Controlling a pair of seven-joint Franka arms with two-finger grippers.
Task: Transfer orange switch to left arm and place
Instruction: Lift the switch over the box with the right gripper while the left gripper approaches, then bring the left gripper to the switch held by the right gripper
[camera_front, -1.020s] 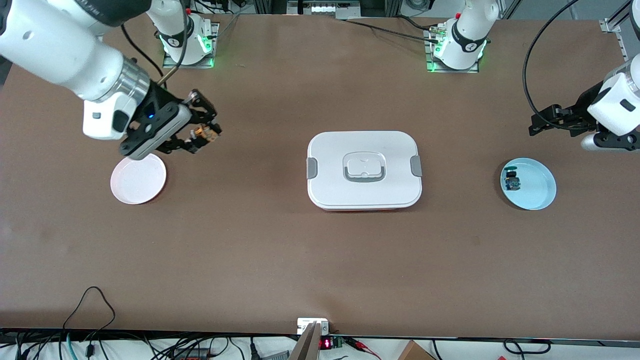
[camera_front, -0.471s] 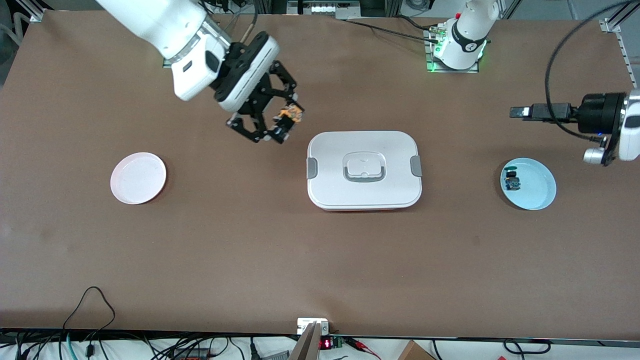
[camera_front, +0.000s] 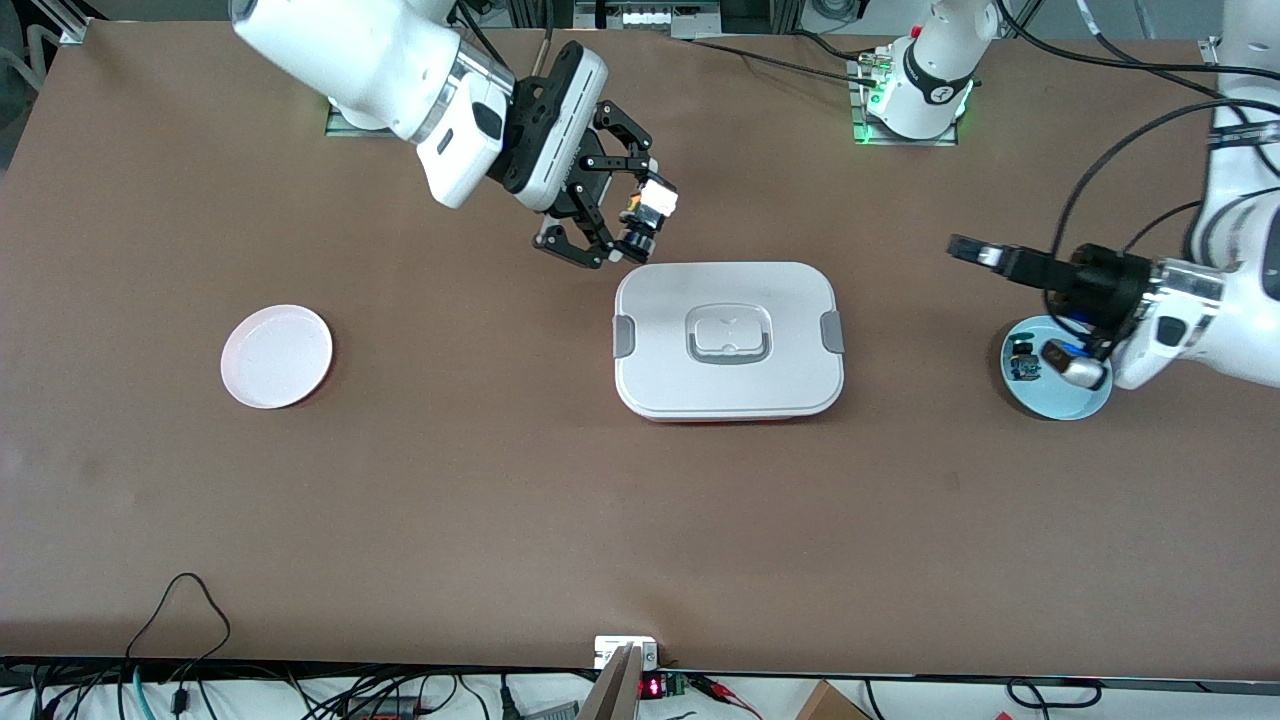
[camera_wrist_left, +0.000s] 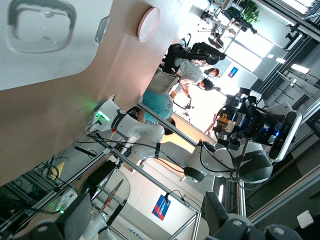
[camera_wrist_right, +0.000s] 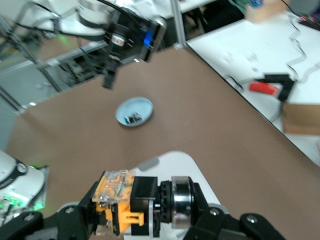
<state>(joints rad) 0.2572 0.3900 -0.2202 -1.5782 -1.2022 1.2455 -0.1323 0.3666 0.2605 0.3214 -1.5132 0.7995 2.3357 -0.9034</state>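
In the front view, the right gripper (camera_front: 632, 222) hung over the table just beside the white lidded box (camera_front: 728, 338), fingers clamped on the orange switch (camera_front: 640, 212), while the left gripper (camera_front: 985, 254) reached out with fingers apart above the blue plate (camera_front: 1085, 400), which held 1 small blue component (camera_front: 1023, 366); the pink plate (camera_front: 276, 356) was empty. In the left wrist view the far-off right gripper (camera_wrist_left: 227, 131) faced it, so a good handover likely needed both to meet high above the box. In the right wrist view the switch (camera_wrist_right: 131, 202) sat between the fingers.
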